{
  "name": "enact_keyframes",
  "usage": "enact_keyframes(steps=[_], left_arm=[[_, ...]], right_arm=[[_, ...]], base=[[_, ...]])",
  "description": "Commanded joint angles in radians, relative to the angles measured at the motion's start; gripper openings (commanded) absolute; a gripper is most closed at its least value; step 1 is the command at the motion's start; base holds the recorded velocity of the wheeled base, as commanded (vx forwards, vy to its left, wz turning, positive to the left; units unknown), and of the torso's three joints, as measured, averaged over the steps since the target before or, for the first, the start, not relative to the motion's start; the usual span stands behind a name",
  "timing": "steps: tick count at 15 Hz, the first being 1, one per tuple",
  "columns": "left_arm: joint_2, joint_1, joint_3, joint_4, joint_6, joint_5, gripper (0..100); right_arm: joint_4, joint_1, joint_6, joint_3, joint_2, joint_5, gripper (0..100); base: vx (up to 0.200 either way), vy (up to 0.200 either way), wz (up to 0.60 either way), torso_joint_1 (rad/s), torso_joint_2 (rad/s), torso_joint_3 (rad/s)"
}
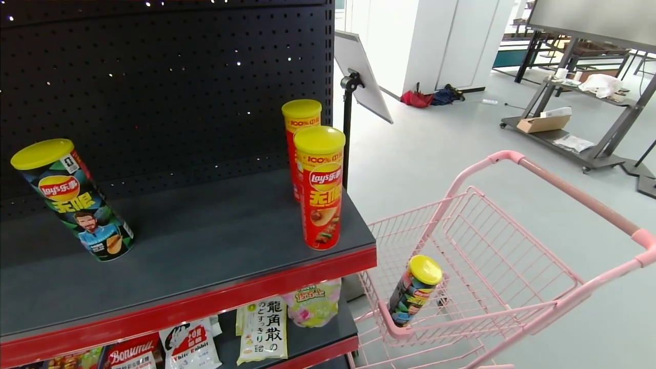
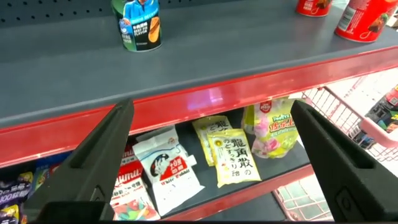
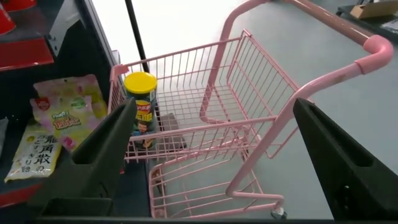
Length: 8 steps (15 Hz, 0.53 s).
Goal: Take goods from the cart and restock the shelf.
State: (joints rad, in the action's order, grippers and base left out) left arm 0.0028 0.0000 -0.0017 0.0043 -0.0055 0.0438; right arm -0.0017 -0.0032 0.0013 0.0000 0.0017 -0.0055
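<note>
Standing in cart [image 1: 564,188], can [image 1: 414,292] lid-up

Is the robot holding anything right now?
Nothing. The left gripper and right gripper both have open, empty jaws. The yellow-lidded dark chip can sits untouched in the pink wire cart.

Counting four yellow-lidded chip cans: two red ones standing at the 3 o'clock end of the upper shelf [image 1: 205,256], front red can [image 1: 321,200] and rear red can [image 1: 300,123]; one dark green can [image 1: 77,205] at 9 o'clock; one dark can [image 1: 412,294] sitting in the single pink shopping cart [image 1: 574,196]. Lying below: two yellow candy bags, front yellow bag [image 2: 235,158] and rear yellow bag [image 2: 208,126], plus two green-and-pink bags [image 2: 273,134].
</note>
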Motion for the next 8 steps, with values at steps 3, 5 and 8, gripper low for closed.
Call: enact_keyframes(steps=[3, 5, 8], left_arm=[[0.000, 0.000, 0.000, 0.000, -0.001, 0.001, 100], [0.000, 0.000, 0.000, 0.000, -0.001, 0.001, 100], [0.000, 0.000, 0.000, 0.000, -0.001, -0.001, 100]], right_arm=[[0.000, 0.000, 0.000, 0.000, 0.000, -0.001, 100], [0.000, 0.000, 0.002, 0.000, 0.000, -0.001, 100], [0.000, 0.000, 0.002, 0.000, 0.000, -0.001, 100]], base=[[0.000, 0.000, 0.00, -0.126, 0.32, 0.185], [0.000, 0.000, 0.00, -0.139, 0.36, 0.215], [0.000, 0.000, 0.00, -0.147, 0.37, 0.217]])
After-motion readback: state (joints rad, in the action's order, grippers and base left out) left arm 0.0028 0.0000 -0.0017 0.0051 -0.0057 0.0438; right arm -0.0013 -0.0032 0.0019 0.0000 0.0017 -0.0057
